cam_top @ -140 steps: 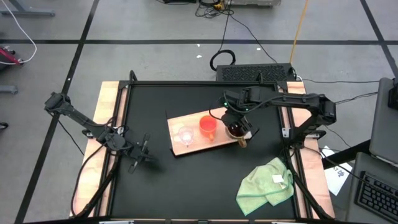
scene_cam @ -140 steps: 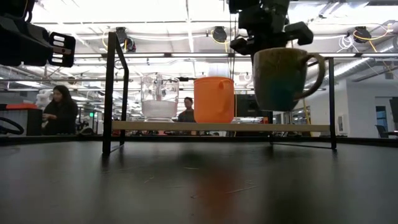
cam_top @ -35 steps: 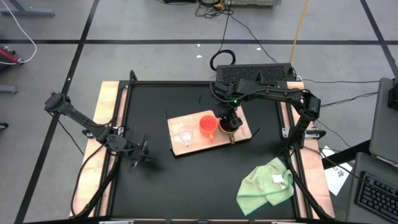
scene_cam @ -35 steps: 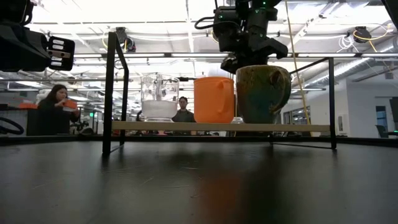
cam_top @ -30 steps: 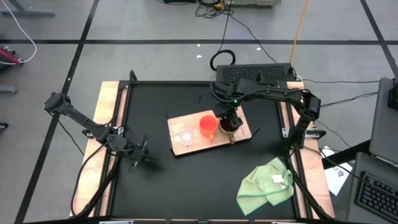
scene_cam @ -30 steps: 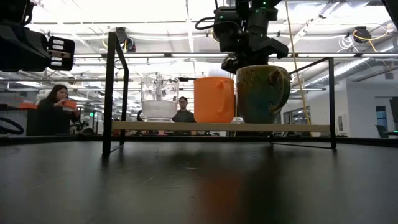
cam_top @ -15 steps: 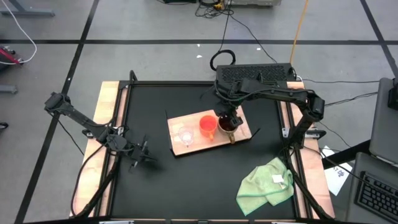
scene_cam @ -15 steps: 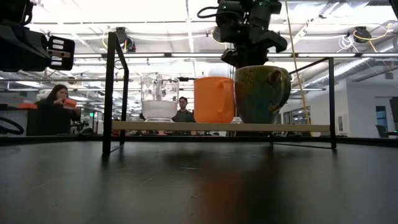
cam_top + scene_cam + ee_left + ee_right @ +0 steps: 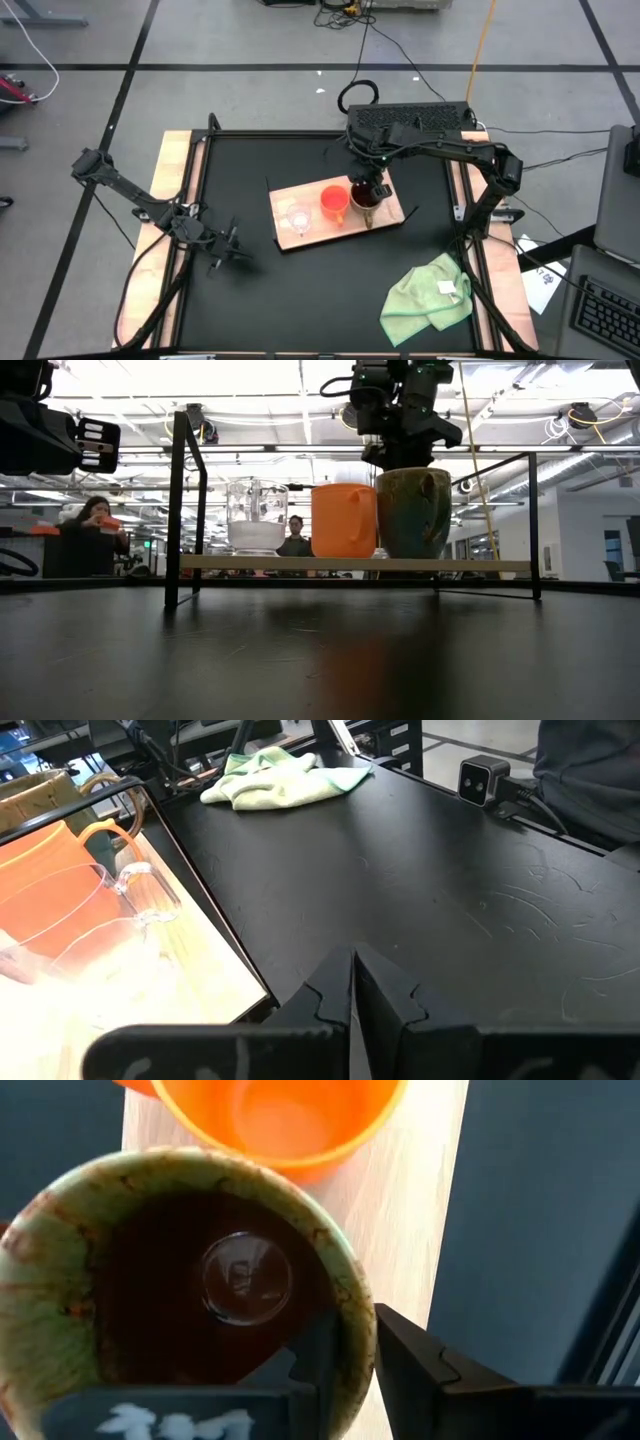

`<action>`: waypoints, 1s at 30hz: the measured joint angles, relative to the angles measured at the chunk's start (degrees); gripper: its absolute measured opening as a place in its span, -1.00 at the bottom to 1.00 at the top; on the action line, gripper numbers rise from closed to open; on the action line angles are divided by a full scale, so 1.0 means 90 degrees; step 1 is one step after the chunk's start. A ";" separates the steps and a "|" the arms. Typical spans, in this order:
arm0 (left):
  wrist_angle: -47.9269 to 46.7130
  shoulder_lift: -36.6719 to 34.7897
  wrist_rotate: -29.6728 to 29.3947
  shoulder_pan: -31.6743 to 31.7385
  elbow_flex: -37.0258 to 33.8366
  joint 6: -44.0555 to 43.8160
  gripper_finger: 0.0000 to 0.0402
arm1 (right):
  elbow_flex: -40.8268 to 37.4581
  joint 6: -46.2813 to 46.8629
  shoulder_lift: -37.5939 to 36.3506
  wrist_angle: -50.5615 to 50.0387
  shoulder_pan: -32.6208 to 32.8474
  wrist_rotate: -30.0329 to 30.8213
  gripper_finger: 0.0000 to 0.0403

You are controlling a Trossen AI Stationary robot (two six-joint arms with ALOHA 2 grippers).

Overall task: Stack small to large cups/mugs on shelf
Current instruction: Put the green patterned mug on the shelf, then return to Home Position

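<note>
Three cups stand in a row on the light wooden shelf board [image 9: 312, 236]. On the left is the clear glass cup [image 9: 298, 218], in the middle the orange cup [image 9: 333, 203], and on the right the green mug [image 9: 366, 199]. In the low view the mug [image 9: 413, 512] almost touches the orange cup [image 9: 344, 520]. My right gripper [image 9: 366, 186] hangs over the mug and is shut on it. My left gripper [image 9: 228, 250] waits shut near the table's left edge, left of the board. My right gripper has the mug's rim [image 9: 345, 1305] on the far side. One finger [image 9: 312, 1352] is inside the mug and the other [image 9: 410, 1370] is outside. The fingers come steeply from above. The mug stands upright with its base on the board.
A light green cloth [image 9: 428, 298] lies crumpled at the near right of the black tabletop. A black metal frame [image 9: 178, 510] stands around the table's far part. People sit in the room behind. There is bare tabletop between the board and the near edge.
The mug has been turned about its upright axis and set down on the board. In the low view its handle stuck out to the right and now barely shows. My right gripper has kept its hold on the rim and rolled slightly with the mug.
</note>
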 joint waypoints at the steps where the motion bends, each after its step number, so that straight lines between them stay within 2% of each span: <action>1: 0.0000 0.0002 0.0000 0.0000 -0.0002 0.0000 -0.90 | 0.0000 0.0000 0.0000 -0.0042 -0.0019 0.0007 -0.70; 10: 0.0000 0.0000 0.0000 0.0000 -0.0002 0.0056 -0.90 | 0.0000 -0.0027 -0.0297 -0.0118 -0.0098 0.0027 -0.70; 24: -0.0002 0.0000 -0.0002 0.0000 -0.0002 0.0051 -0.90 | 0.0002 -0.0008 -0.1531 0.0096 0.0010 0.0004 -0.71; 27: -0.0002 0.0000 -0.0002 0.0001 -0.0002 0.0050 -0.90 | 0.0002 0.0169 -0.1771 0.0093 0.0021 -0.0026 -0.78; 30: -0.0002 0.0001 -0.0002 0.0002 -0.0001 0.0047 -0.90 | -0.0039 0.0346 -0.2032 0.0126 0.0015 -0.0252 -0.95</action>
